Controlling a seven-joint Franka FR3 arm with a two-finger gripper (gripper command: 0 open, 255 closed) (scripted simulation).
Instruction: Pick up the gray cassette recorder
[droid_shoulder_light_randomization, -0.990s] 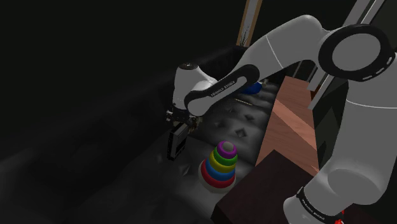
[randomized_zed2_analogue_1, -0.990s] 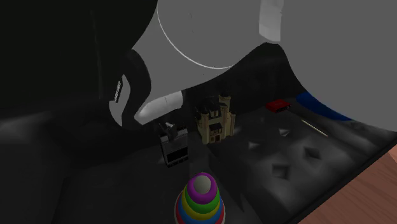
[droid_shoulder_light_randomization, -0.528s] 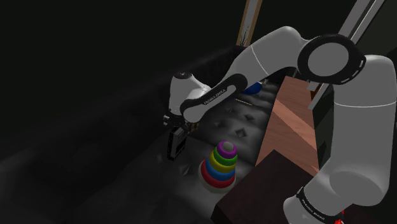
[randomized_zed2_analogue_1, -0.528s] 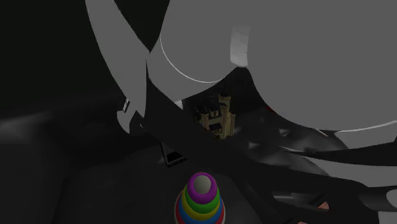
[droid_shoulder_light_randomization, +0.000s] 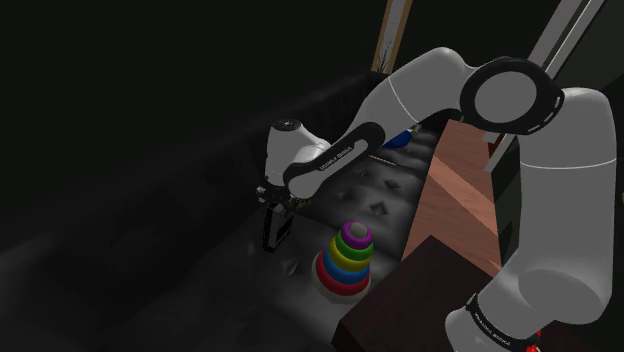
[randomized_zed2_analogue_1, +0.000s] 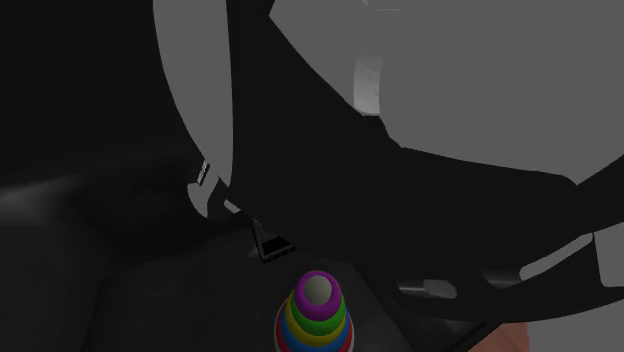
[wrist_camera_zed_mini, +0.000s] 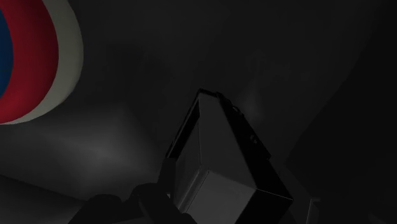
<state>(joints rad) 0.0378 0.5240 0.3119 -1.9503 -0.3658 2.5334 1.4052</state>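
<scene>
Gray cassette recorder (wrist_camera_zed_mini: 216, 165), standing upright, between the parted jaws

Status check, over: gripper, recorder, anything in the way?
Gripper at the cassette recorder top. Recorder upright on the dark tufted cushion. Ring stacker close beside, apart from it.

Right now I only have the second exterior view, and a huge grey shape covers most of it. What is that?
Observer: That is the robot's white arm, very close to your camera. The shoulder view shows it bending down over a dark tufted cushion.
Operator: And where does it end?
Observer: In the gripper, which is directly above the cassette recorder. The recorder stands on end on that cushion.
</scene>
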